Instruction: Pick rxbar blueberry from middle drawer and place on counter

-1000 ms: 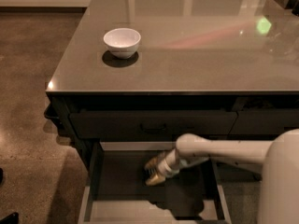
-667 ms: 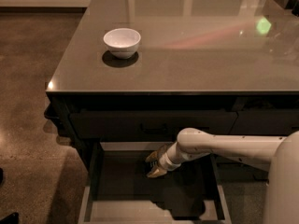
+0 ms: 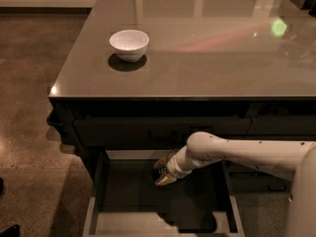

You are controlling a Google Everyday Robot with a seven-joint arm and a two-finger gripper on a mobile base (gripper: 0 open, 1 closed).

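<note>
camera view: counter (image 3: 207,58) across upper frame, middle drawer (image 3: 91,216) pulled open below, gripper (image 3: 163,172) reaching in from lower right over the dark floor near the back. rxbar blueberry not made out in the gloom; bearing, long axis and grip impossible to tell.

No writing is legible anywhere, not even around the jaws down in the middle drawer (image 3: 91,214).

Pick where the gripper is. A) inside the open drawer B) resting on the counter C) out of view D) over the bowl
A: the gripper is down inside the open drawer, below the counter and away from the bowl.
</note>
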